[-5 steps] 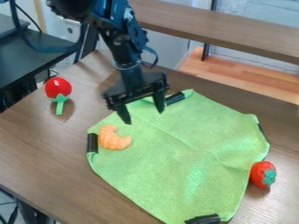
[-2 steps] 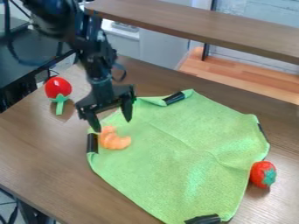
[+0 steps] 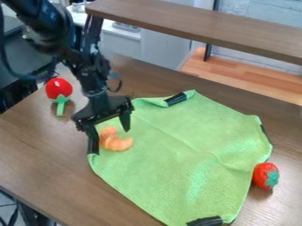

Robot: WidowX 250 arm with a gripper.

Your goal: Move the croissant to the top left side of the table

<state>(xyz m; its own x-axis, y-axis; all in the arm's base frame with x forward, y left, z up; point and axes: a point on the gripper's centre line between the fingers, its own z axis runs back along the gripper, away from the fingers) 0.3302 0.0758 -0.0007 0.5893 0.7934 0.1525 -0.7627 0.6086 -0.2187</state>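
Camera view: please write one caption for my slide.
Open black claw close to the orange croissant on the green cloth.

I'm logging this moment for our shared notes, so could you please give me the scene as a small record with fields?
object to move: orange croissant, on the cloth near its left edge
tool: black, fingers parted, low over the croissant; contact cannot be told
cloth: green, spread on the brown table, black pieces along its edge
upper left: red toy with a green stem, on the table
right: red toy strawberry with a green top, by the cloth's right edge
task state: croissant not at the table's top left
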